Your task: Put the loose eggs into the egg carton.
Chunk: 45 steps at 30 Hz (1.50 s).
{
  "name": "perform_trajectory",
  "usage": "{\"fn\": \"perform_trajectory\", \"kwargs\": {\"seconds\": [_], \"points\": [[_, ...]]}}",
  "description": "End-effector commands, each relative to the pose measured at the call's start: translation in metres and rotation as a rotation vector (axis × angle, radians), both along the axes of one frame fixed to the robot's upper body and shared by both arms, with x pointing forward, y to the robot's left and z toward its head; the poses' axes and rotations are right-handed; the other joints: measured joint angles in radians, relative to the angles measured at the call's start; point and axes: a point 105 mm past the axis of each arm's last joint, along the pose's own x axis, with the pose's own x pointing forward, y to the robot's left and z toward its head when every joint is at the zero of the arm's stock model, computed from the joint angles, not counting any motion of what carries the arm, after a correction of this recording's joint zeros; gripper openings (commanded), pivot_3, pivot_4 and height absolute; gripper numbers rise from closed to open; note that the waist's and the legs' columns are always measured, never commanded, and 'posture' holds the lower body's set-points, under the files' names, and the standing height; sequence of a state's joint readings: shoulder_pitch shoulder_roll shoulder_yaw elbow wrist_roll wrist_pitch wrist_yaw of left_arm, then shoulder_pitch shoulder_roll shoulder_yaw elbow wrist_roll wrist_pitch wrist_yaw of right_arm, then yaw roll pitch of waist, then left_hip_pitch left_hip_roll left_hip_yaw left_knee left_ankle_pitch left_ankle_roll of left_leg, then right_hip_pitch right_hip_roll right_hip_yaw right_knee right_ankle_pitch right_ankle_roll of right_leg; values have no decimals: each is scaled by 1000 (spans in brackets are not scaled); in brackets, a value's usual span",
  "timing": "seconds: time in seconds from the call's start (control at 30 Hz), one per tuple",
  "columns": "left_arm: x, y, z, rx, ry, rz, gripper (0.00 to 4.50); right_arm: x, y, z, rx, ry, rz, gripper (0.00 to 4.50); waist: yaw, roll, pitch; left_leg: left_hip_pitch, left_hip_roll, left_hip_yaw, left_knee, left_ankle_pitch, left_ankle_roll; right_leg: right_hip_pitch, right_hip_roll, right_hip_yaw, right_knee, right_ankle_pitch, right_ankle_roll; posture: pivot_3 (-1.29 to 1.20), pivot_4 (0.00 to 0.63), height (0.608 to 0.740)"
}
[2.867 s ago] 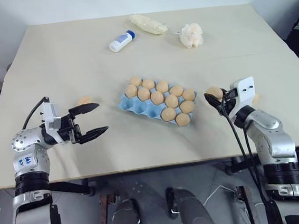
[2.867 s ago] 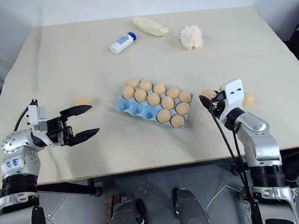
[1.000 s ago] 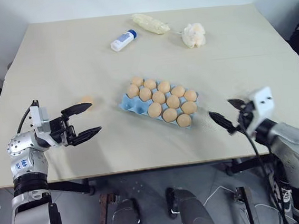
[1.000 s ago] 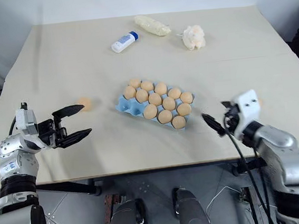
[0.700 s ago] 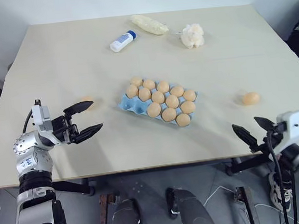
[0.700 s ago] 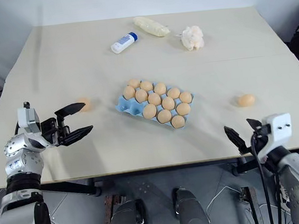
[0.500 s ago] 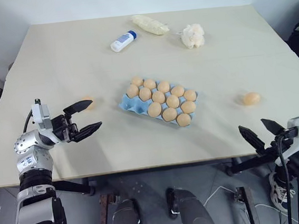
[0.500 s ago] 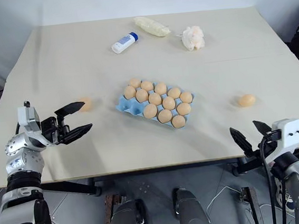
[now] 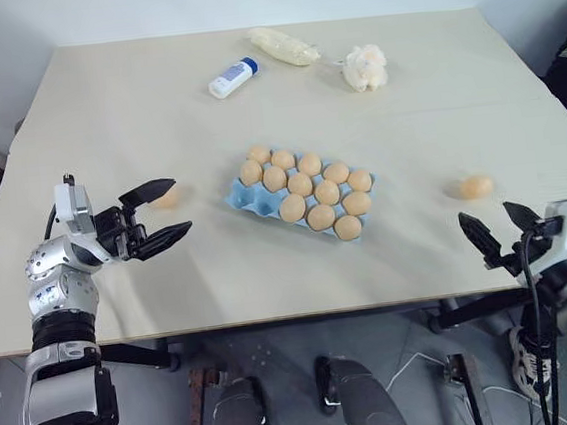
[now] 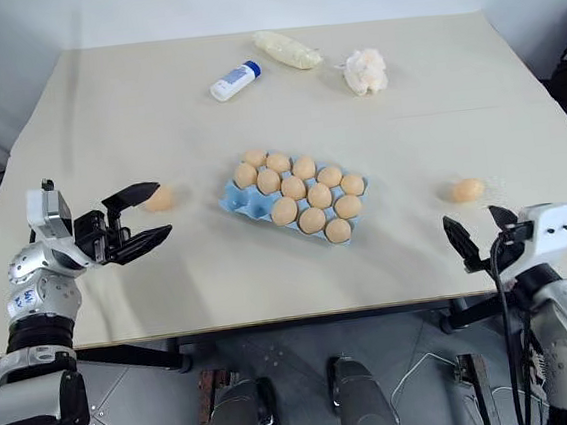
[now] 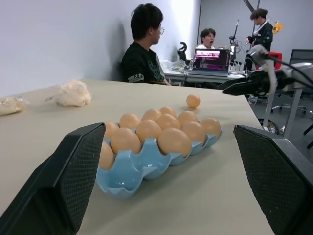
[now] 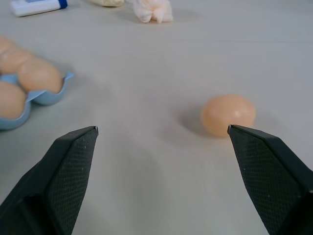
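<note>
The light blue egg carton (image 9: pixel 244 195) lies mid-table with several tan eggs in its cups. One loose egg (image 9: pixel 476 186) rests on the table to the carton's right. My right gripper (image 9: pixel 486 215) hovers open near the front edge, just short of that egg (image 12: pixel 228 114). Another loose egg (image 10: pixel 159 198) lies left of the carton, partly hidden by a finger of my left gripper (image 10: pixel 162 207). That gripper is open and empty, pointing toward the carton (image 11: pixel 128 177).
A white bottle with a blue cap (image 9: pixel 230 78), a pale bag (image 9: pixel 282 45) and a fluffy tissue wad (image 9: pixel 364 67) sit at the table's far side. The left wrist view shows people at desks beyond the table's right side.
My right gripper has pulled back from beside the carton to the front right edge, uncovering the right loose egg. The egg that gripper held earlier is no longer in it; the carton holds one more.
</note>
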State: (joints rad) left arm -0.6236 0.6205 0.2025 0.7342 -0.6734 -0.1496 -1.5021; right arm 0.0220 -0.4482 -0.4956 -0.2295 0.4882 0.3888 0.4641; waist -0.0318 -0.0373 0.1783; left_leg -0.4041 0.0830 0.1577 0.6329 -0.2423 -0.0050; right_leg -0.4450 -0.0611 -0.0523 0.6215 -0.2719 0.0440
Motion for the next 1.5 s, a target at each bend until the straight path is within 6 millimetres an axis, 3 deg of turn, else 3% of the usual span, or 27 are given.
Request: {"fn": "perform_trajectory", "kwargs": {"seconds": [0.03, 0.33, 0.47, 0.57, 0.87, 1.37, 1.5], "points": [[-10, -3, 6, 25, -56, -107, 4500, 16, -6, 12, -20, -64, -50, 4453, -2, 0, 0, 0, 0, 0, 0, 0, 0, 0, 0, 0, 0, 0, 0, 0, 150, 740], [-14, -8, -13, 146, 2, -140, 4500, 74, -12, 18, -81, -83, -129, 4453, -5, 1, 0, 0, 0, 0, 0, 0, 0, 0, 0, 0, 2, 0, 0, 0, 150, 740], [-19, -8, -21, 220, 11, -159, 4500, 87, -19, 20, -108, -86, -163, 4453, -4, 1, 1, 0, 0, 0, 0, 0, 0, -1, 0, 0, 3, 0, 0, 0, 150, 740], [-19, -10, -19, 213, -4, -174, 4500, 91, -24, 19, -115, -81, -184, 4453, -3, 2, 1, 0, 0, 0, 0, 0, 0, -1, 0, 0, 3, 0, 0, 0, 150, 740], [-20, -18, -41, 366, 72, -237, 4500, 105, -33, 7, -103, -40, -252, 4453, -4, 2, 1, 0, 0, 0, 2, 0, 0, -1, -1, 1, 5, 0, 0, 0, 150, 740], [-15, -16, -38, 397, 72, -236, 4500, 110, -25, -15, -18, 38, -256, 4453, -25, 3, 2, 0, 0, 0, 2, 0, 0, -1, -1, 2, 5, 0, 0, 0, 150, 740], [-15, -16, -38, 398, 72, -236, 4500, 107, -24, -15, -8, 25, -255, 3218, -24, 3, 2, 0, 0, 0, 2, 0, 0, -1, -1, 2, 6, 0, 0, 0, 150, 740]]}}
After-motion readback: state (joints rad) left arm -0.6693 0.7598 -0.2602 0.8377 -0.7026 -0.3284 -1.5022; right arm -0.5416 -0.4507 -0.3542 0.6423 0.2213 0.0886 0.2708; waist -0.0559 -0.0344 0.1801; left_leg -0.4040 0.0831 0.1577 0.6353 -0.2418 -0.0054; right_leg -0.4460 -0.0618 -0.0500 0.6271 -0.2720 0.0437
